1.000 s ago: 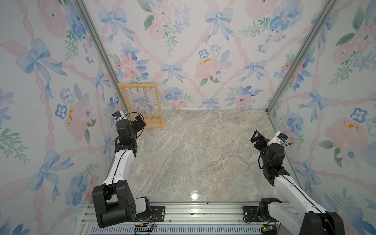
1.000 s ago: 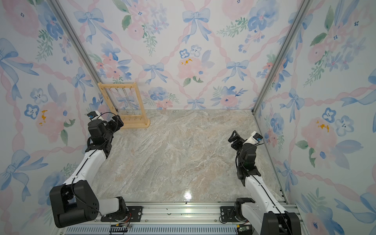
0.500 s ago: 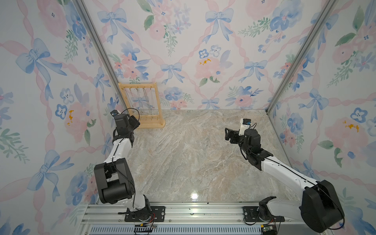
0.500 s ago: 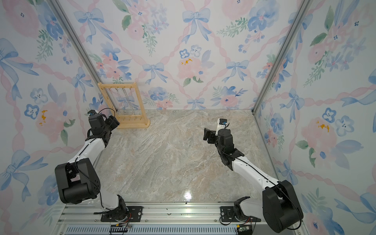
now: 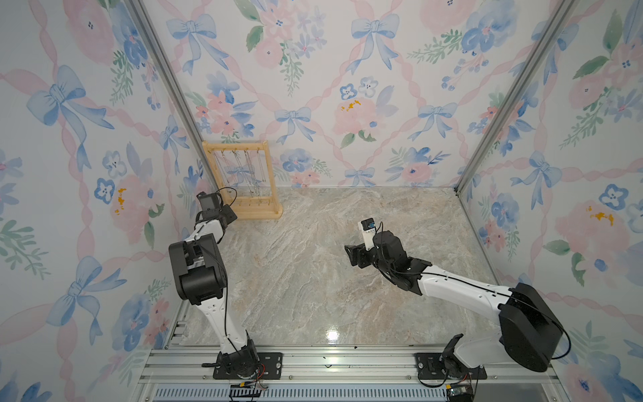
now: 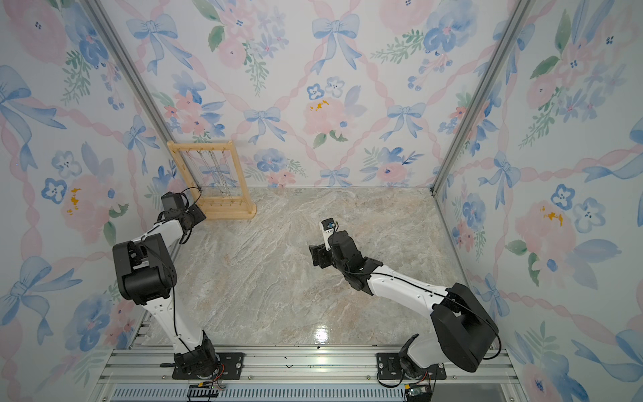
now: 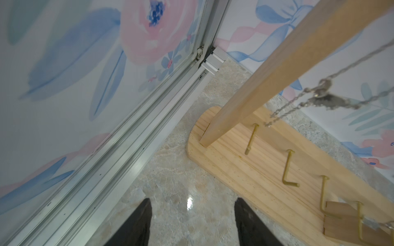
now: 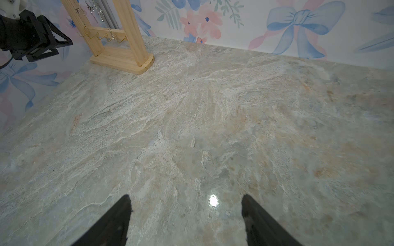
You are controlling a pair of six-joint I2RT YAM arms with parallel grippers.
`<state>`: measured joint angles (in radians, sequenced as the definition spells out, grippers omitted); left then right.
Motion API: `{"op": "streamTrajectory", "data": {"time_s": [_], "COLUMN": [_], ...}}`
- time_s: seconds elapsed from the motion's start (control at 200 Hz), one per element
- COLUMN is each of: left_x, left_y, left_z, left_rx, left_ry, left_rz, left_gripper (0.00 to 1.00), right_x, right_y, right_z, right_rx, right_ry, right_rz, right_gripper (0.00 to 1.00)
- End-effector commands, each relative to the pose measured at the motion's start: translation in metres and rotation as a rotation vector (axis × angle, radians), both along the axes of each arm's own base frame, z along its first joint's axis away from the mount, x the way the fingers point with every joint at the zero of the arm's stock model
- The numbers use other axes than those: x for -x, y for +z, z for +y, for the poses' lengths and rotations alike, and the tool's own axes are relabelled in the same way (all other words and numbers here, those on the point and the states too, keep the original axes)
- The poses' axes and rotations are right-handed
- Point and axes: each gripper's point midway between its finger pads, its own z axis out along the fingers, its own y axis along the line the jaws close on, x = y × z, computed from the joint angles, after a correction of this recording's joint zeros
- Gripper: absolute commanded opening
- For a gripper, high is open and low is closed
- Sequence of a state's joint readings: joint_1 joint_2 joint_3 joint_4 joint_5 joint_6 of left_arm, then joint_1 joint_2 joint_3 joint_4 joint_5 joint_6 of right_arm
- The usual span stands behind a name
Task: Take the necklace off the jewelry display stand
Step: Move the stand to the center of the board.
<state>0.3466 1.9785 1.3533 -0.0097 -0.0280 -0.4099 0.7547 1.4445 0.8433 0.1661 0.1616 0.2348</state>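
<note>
Left pincer (image 7: 193, 202), jaws apart & empty, sits low beside the jewelry display stand (image 5: 259, 213), in the back-left corner of the surface (image 5: 348, 296). The necklace (image 7: 324, 100) hangs inside the frame. Best approach: rise toward the top bar (image 5: 235, 143), nip one chain w/o snagging neighbours, lift up & off. Right pincer (image 8: 185, 200), also apart & empty, is well away. The left wrist view shows links & clasp; the top views show only faint strands.

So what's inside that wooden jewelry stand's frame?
On the jewelry display stand, thin silver chains hang from the top bar and gold hooks line the bottom bar. In both top views the left claw covers one lower corner; the chains are too fine to count.
</note>
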Motion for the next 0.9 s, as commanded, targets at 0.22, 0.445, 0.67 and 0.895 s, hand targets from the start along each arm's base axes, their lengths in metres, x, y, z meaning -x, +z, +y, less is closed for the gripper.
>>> {"op": "streamTrajectory", "data": {"time_s": [0.22,0.445,0.67,0.895], "left_x": [-0.011,-0.022,-0.045,-0.06], "left_y": [-0.032,-0.049,-0.057,-0.07], "left_z": [0.026,0.04,0.043,0.044], "left_rx": [0.075,0.103,0.175,0.258], "left_ry": [0.042,0.124,0.157,0.202], "left_rz": [0.054,0.062,0.033,0.004], "left_gripper": [0.39,0.34,0.3,0.29], "right_x": [0.003,0.004,0.004,0.003], "right_y": [-0.03,-0.033,-0.04,-0.049], "right_z": [0.007,0.009,0.013,0.017], "right_rx": [0.034,0.027,0.022,0.029], "right_ry": [0.04,0.057,0.078,0.091], "right_rz": [0.007,-0.01,-0.016,0.001], "right_gripper": [0.79,0.79,0.79,0.79]}}
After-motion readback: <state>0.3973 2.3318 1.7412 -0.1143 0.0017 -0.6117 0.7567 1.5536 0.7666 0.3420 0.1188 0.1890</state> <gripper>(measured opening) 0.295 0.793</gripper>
